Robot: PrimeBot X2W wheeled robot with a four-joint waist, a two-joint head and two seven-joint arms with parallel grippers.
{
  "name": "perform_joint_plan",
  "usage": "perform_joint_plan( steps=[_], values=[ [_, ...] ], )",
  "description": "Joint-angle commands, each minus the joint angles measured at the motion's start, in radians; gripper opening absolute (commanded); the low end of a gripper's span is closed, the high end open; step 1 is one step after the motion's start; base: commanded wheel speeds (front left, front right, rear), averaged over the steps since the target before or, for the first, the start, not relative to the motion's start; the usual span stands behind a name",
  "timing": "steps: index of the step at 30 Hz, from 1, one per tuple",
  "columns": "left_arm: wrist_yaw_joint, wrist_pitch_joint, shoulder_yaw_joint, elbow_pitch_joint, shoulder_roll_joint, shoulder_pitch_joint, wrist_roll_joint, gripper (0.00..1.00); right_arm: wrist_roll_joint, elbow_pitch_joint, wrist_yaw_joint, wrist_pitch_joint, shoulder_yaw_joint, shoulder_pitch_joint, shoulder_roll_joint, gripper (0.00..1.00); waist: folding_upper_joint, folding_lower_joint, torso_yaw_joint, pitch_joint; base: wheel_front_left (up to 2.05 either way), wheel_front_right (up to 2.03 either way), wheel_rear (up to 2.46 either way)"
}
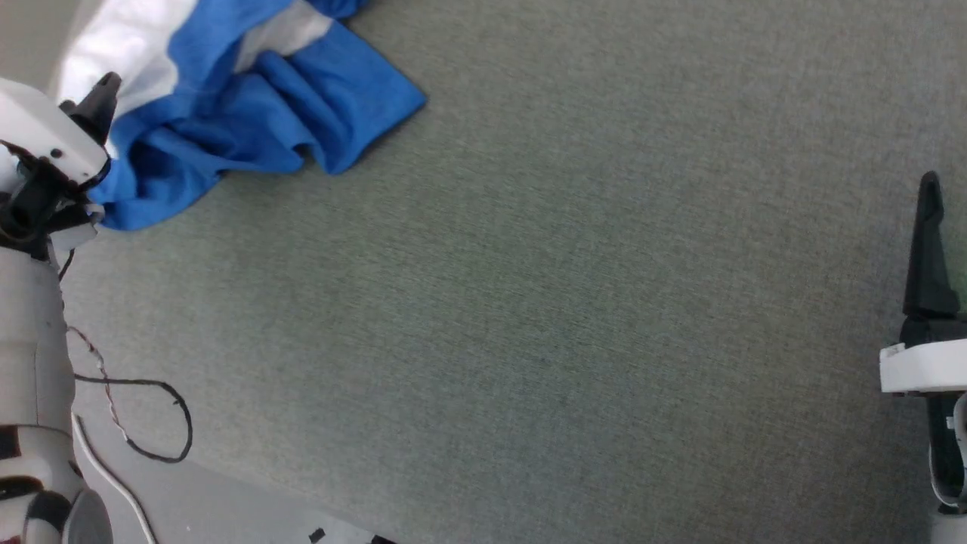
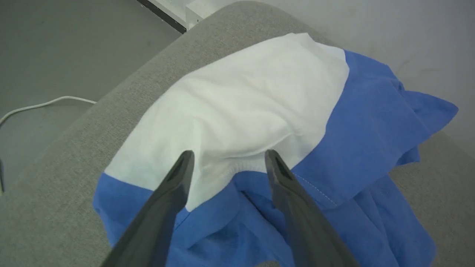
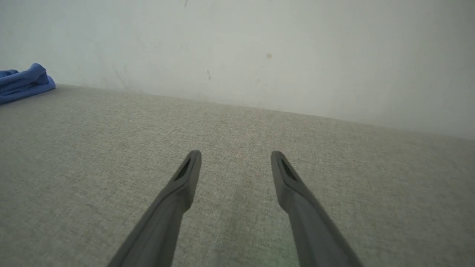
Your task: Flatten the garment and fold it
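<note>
The garment [image 1: 249, 106] lies crumpled at the far left of the grey padded surface, with white body cloth and bunched bright blue sleeve folds. My left gripper [image 1: 98, 106] hovers at its left side. In the left wrist view the garment [image 2: 252, 100] fills the middle, and the left gripper [image 2: 228, 155] stands open just above the seam where white meets blue, holding nothing. My right gripper [image 1: 931, 196] is far off at the right edge. It is open [image 3: 235, 155] over bare fabric, and a blue corner of the garment [image 3: 22, 81] shows far to its left.
The grey padded surface [image 1: 529, 302] stretches wide between the two arms. Its front edge runs along the lower left, where a black cable loop [image 1: 151, 408] and a white cable [image 1: 113, 476] lie. A pale wall [image 3: 237, 44] bounds the far side.
</note>
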Motion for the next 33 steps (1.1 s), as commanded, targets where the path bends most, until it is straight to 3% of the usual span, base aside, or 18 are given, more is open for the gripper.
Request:
perform_joint_plan(
  steps=[1, 10, 11, 12, 22, 27, 33],
  values=[
    [-0.007, 0.024, -0.002, 0.017, 0.002, -0.023, -0.015, 1.0, -0.009, -0.016, -0.002, 0.006, -0.006, -0.001, 0.0, 1.0, 0.0, -0.0004, -0.064, 0.095, 0.0, 0.0, 0.0],
    [0.004, 0.14, -0.024, 0.114, -0.011, -0.042, -0.037, 1.0, -0.007, -0.05, -0.002, 0.022, -0.004, -0.002, 0.0, 1.0, 0.0, -0.0004, -0.063, 0.112, 0.0, 0.0, 0.0],
    [0.008, 0.121, -0.026, 0.111, -0.006, -0.042, -0.03, 0.41, -0.006, -0.049, -0.002, 0.022, -0.002, -0.001, 0.0, 1.0, 0.0, -0.0004, -0.063, 0.112, 0.0, 0.0, 0.0],
    [0.011, 0.091, -0.026, 0.106, -0.001, -0.044, -0.023, 0.0, -0.004, -0.048, -0.002, 0.022, 0.0, -0.001, 0.0, 1.0, 0.0, -0.0004, -0.062, 0.111, 0.0, 0.0, 0.0],
    [0.024, -0.313, -0.009, 0.009, 0.07, -0.143, 0.044, 0.0, 0.037, 0.032, -0.002, -0.021, 0.025, -0.008, 0.0, 1.0, 0.0, -0.0004, -0.071, 0.015, 0.0, 0.0, 0.0],
    [-0.004, -0.355, -0.063, -0.113, 0.081, -0.261, 0.064, 0.0, 0.09, 0.128, -0.002, -0.075, 0.047, -0.006, 0.0, 1.0, 0.0, -0.0004, -0.102, -0.087, 0.0, 0.0, 0.0],
    [-0.019, -0.302, -0.185, -0.255, 0.066, -0.408, 0.095, 0.0, 0.159, 0.259, -0.002, -0.143, 0.09, -0.012, 0.0, 1.0, 0.0, -0.0004, -0.183, -0.209, 0.0, 0.0, 0.0]
  ],
)
